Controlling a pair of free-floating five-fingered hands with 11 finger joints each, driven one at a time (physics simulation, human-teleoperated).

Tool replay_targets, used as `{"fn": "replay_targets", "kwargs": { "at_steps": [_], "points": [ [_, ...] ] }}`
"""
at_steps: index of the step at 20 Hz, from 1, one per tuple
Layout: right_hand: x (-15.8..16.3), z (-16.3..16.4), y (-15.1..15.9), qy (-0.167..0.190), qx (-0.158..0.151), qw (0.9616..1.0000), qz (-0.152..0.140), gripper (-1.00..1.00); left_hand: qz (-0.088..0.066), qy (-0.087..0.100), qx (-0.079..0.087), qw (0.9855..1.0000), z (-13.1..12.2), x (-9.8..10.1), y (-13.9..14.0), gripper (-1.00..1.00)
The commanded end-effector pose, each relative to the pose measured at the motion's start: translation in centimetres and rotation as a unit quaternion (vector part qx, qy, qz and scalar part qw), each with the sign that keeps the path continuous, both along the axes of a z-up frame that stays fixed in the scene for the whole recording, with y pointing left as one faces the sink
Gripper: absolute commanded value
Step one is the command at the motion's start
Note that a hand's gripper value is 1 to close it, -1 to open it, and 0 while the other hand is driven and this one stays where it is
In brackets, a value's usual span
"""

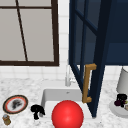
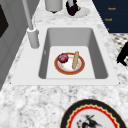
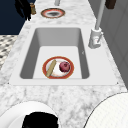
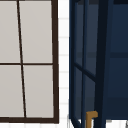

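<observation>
My left hand [image 1: 37, 110] hovers over the counter by the sink's left front corner, fingers hanging loose and holding nothing. It also shows as the left hand [image 3: 23, 8] beside a small brown jar [image 3: 32, 9], and again as the left hand [image 2: 123, 54]. My right hand [image 1: 122, 98] sits over a white plate [image 1: 116, 110] at the far right, touching a dark purple thing [image 1: 117, 102]. That right hand [image 2: 72, 7] and right hand [image 3: 41, 121] stay on the plate. In the sink [image 2: 71, 35] lies a red-rimmed plate [image 2: 81, 68] with a dark red fruit [image 2: 63, 57] and a tan stick [image 2: 75, 60].
A dark blue cabinet door [image 1: 100, 50] with a wooden handle [image 1: 87, 83] stands open above the sink's right side. A red ball [image 1: 67, 114] hangs before the sink. A patterned plate [image 1: 15, 104] and the jar [image 1: 6, 119] lie left; faucet [image 2: 31, 27] at back; grey cylinder [image 1: 123, 81] right.
</observation>
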State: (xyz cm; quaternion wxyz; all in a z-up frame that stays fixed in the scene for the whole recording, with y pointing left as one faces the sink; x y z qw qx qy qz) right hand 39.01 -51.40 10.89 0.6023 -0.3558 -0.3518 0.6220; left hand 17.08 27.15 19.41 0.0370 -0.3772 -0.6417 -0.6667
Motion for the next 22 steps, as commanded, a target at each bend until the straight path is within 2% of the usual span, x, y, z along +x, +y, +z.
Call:
{"fn": "replay_targets", "kwargs": {
  "at_steps": [1,3,5,6,8,10,11,12,14,15,16,18,20,21,22],
  "points": [
    [1.4,-3.1,0.2,0.0,-0.021,0.9987,0.047,1.0,0.0,0.0,0.0,1.0,0.0,0.0,0.0,0.0],
    [2.2,-3.1,-0.1,0.016,-0.017,0.9981,0.057,1.0,0.0,0.0,0.0,1.0,0.0,0.0,0.0,0.0],
    [3.0,-2.2,-0.5,0.038,0.007,0.997,0.068,1.0,0.0,0.0,0.0,1.0,0.0,0.0,0.0,0.0],
    [2.4,-2.2,-0.8,0.05,0.015,0.9964,0.067,-1.0,0.0,0.0,0.0,1.0,0.0,0.0,0.0,0.0],
    [1.6,-0.6,-0.9,0.07,0.035,0.9959,0.045,-1.0,0.0,0.0,0.0,1.0,0.0,0.0,0.0,0.0],
    [1.8,0.9,-1.1,0.089,0.028,0.9951,0.032,-1.0,0.0,0.0,0.0,1.0,0.0,0.0,0.0,0.0],
    [1.5,1.5,-1.1,0.081,0.028,0.9961,0.023,-1.0,0.0,0.0,0.0,1.0,0.0,0.0,0.0,0.0],
    [1.6,2.0,-1.6,0.097,0.029,0.9947,0.018,-1.0,0.0,0.0,0.0,1.0,0.0,0.0,0.0,0.0],
    [1.0,3.8,-1.4,0.104,0.003,0.9945,0.008,-1.0,0.0,0.0,0.0,1.0,0.0,0.0,0.0,0.0],
    [0.8,3.8,-1.5,0.133,0.01,0.9907,0.024,-1.0,0.0,0.0,0.0,1.0,0.0,0.0,0.0,0.0],
    [0.7,4.2,-1.3,0.138,0.007,0.9901,0.027,-1.0,0.0,0.0,0.0,1.0,0.0,0.0,0.0,0.0],
    [0.4,4.6,-0.8,0.127,-0.002,0.9918,0.012,-1.0,0.0,0.0,0.0,1.0,0.0,0.0,0.0,0.0],
    [0.3,4.9,-0.3,0.134,0.001,0.9909,0.011,-1.0,0.0,0.0,0.0,1.0,0.0,0.0,0.0,0.0],
    [0.3,5.0,-0.1,0.15,0.004,0.9885,0.019,-1.0,0.0,0.0,0.0,1.0,0.0,0.0,0.0,0.0],
    [0.3,4.5,-0.8,0.15,0.005,0.9885,0.022,-1.0,0.0,0.0,0.0,1.0,0.0,0.0,0.0,0.0]
  ]
}}
